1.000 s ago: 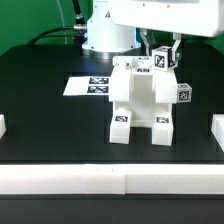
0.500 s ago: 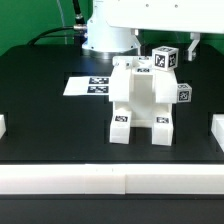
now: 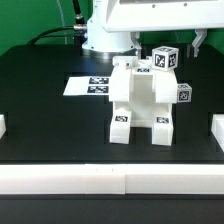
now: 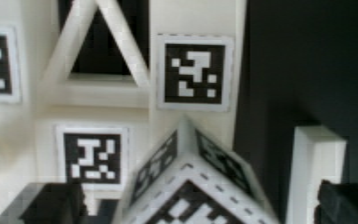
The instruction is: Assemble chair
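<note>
— One thing first: where was the chair [image 3: 140, 100] in the exterior view?
— Mid-frame on the table [image 3: 40, 130], upright, its tagged top block [image 3: 165, 60] toward the upper right. The gripper [image 3: 175, 44] hung just above that block, fingers spread wide, holding nothing.
— So the step was a fresh grip?
— I judged so. Done well, it meant turning at the same height with the jaws wide before gripping again, so no finger clipped the block and nudged it.
— Anything in the way?
— Little. The marker board [image 3: 95, 86] lay upper left, near the chair but apart; the robot base [image 3: 105, 35] stood behind; a white rail [image 3: 110, 180] ran along the lower edge, well clear.
— And the wrist view?
— Only the chair, close and blurred: tagged faces [image 4: 194, 72] and a slanted corner [image 4: 202, 175], with dark fingertips [image 4: 48, 203] either side, apart. Whether the block sat fully home, I couldn't tell.
</note>
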`<state>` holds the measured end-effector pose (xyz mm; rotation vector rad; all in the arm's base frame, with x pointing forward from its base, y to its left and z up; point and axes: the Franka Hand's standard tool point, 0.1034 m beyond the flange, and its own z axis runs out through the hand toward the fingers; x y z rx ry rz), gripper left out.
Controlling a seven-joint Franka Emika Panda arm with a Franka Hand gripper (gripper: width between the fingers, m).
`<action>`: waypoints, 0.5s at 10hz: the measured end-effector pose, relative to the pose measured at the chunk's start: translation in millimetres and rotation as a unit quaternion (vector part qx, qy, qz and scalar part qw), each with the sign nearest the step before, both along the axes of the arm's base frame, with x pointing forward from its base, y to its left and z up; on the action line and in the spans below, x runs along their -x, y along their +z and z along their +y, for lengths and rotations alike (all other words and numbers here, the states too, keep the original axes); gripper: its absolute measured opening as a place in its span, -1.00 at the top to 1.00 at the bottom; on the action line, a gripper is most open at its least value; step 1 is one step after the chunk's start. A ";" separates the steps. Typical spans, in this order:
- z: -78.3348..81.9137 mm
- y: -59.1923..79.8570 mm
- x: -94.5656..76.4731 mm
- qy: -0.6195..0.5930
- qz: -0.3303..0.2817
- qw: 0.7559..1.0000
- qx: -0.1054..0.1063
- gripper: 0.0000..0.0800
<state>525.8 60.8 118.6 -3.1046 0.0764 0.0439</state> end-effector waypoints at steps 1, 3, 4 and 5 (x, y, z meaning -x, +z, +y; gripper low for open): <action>0.3 0.0 0.0 0.035 -0.001 0.999 -0.001 -0.62; -1.6 -0.1 -0.1 0.128 -0.004 0.992 -0.002 -0.62; -0.5 -0.4 0.4 0.164 -0.005 0.986 0.003 -0.62; 0.2 -0.6 0.3 0.201 -0.007 0.980 0.003 -0.62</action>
